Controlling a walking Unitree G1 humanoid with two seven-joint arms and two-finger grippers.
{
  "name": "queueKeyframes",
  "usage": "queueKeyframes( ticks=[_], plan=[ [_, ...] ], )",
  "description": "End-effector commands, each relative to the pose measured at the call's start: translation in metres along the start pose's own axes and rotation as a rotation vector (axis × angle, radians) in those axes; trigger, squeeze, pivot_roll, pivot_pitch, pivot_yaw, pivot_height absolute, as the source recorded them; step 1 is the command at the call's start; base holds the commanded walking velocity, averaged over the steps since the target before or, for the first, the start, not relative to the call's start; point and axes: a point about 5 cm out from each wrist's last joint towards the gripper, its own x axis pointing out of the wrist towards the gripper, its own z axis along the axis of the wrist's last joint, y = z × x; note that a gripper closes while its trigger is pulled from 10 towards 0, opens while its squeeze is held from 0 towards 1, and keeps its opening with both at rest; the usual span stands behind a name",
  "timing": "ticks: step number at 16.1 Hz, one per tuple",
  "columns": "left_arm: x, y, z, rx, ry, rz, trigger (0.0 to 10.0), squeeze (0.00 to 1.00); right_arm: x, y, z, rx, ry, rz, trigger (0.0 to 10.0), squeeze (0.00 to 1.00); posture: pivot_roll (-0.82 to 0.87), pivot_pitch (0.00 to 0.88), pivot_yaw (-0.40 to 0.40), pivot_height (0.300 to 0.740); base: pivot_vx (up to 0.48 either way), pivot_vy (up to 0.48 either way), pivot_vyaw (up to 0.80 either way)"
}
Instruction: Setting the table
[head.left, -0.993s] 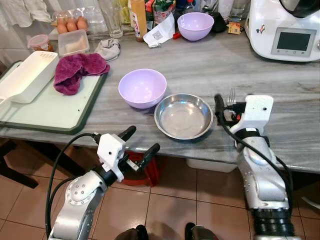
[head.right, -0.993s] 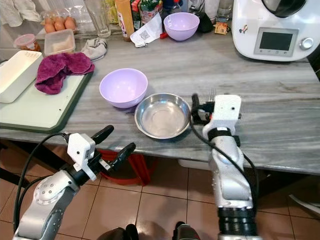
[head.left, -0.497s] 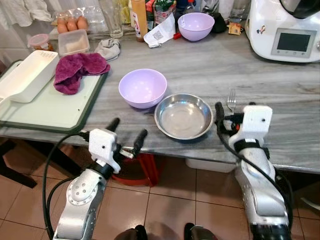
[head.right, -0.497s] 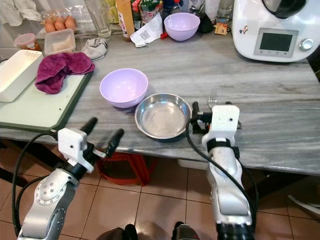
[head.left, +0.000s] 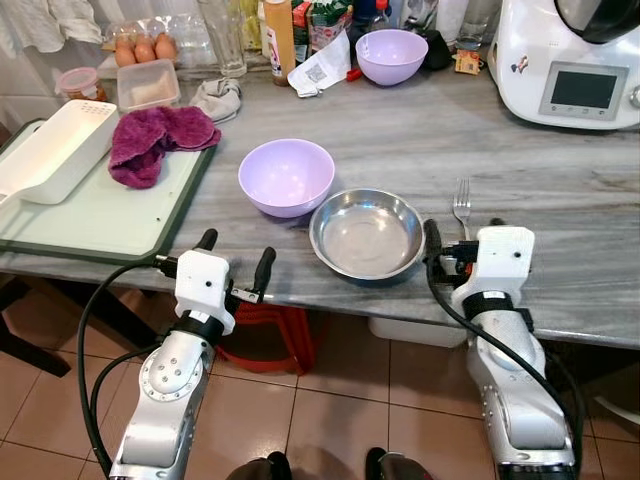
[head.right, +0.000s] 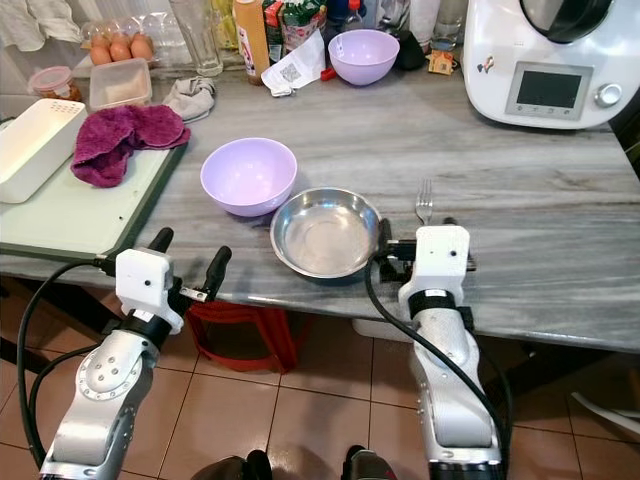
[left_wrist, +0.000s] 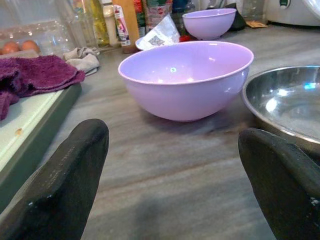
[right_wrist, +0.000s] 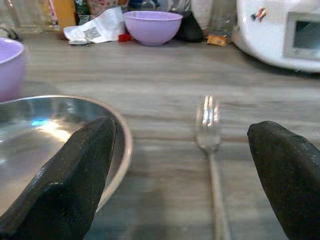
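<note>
the fork (head.left: 461, 204) lies flat on the grey table (head.left: 560, 170), tines pointing away from the robot, just right of the steel bowl (head.left: 367, 233). the right end effector (head.left: 462, 243) sits at the table's near edge with its 2 fingers spread wide either side of the fork's handle, holding nothing. the left end effector (head.left: 235, 262) hovers at the table edge, fingers wide and empty, facing the lilac bowl (head.left: 286, 176). a second lilac bowl (head.left: 391, 53) stands at the back.
</note>
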Motion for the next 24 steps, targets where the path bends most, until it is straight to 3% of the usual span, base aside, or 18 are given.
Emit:
queueKeyframes(
  ticks=[1, 5, 15, 24],
  plan=[
    [0.001, 0.003, -0.002, 0.007, 0.004, 0.012, 10.0, 0.0, -0.004, 0.001, -0.001, 0.02, 0.014, 0.02, 10.0, 0.0, -0.11, 0.115, 0.036, 0.74, 0.0, 0.0, 0.0],
    [0.006, 0.003, -0.003, 0.006, 0.004, 0.03, 10.0, 0.0, -0.001, 0.004, 0.007, 0.045, -0.042, 0.05, 10.0, 0.0, -0.12, 0.101, 0.037, 0.74, 0.0, 0.0, 0.0],
    [0.009, 0.001, -0.005, 0.007, 0.012, 0.028, 10.0, 0.0, 0.005, 0.002, 0.004, 0.064, -0.026, 0.034, 10.0, 0.0, -0.12, 0.113, 0.043, 0.74, 0.0, 0.0, -0.76],
    [0.008, 0.0, -0.013, 0.032, 0.059, 0.033, 10.0, 0.0, 0.008, 0.004, 0.004, 0.075, -0.031, 0.038, 10.0, 0.0, -0.12, 0.119, 0.043, 0.74, -0.09, 0.0, 0.0]
  ],
)
